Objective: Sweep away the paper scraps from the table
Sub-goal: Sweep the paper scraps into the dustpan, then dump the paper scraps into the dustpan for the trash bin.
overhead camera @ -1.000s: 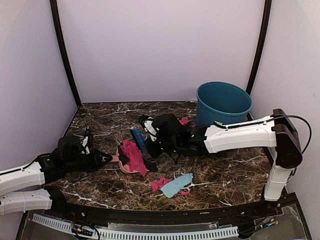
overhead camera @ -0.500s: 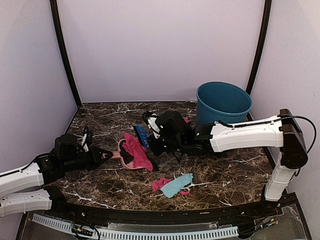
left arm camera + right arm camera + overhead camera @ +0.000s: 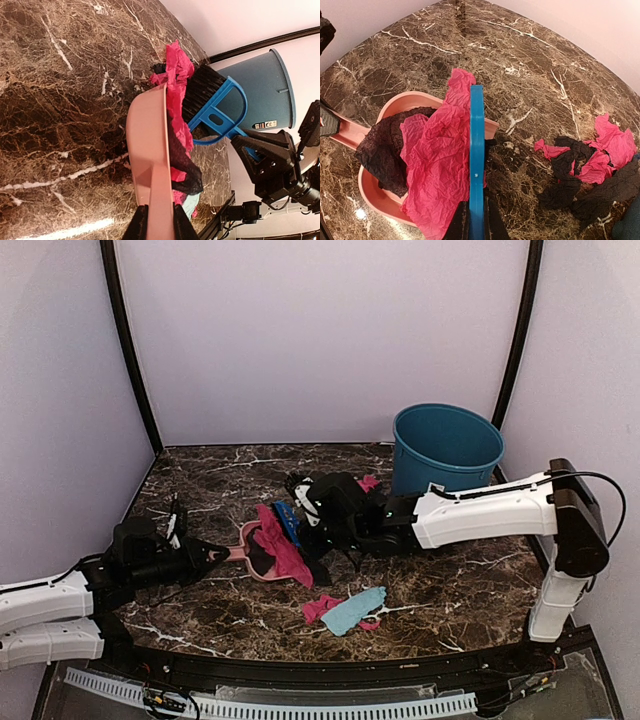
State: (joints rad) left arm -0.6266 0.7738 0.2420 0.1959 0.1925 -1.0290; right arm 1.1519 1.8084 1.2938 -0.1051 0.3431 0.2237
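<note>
A pale-pink dustpan (image 3: 246, 536) lies on the table (image 3: 450, 580), and my left gripper (image 3: 215, 553) is shut on its handle (image 3: 159, 210). Crumpled pink and black paper scraps (image 3: 435, 165) fill the pan. My right gripper (image 3: 476, 227) is shut on a blue hand brush (image 3: 476, 150). The brush stands at the pan's mouth with its bristles (image 3: 202, 92) against the pink scrap. More pink and black paper scraps (image 3: 590, 165) lie to the right of the brush. A pink and a light-blue scrap (image 3: 345, 610) lie near the front edge.
A blue bin (image 3: 446, 447) stands upright at the back right of the table, behind my right arm (image 3: 480, 510). Lilac walls close in the back and both sides. The table's black rim (image 3: 330, 668) runs along the front.
My left arm has held the dustpan nearly still. The brush has shifted slightly right and now sits against the pink scrap at the pan's mouth.
</note>
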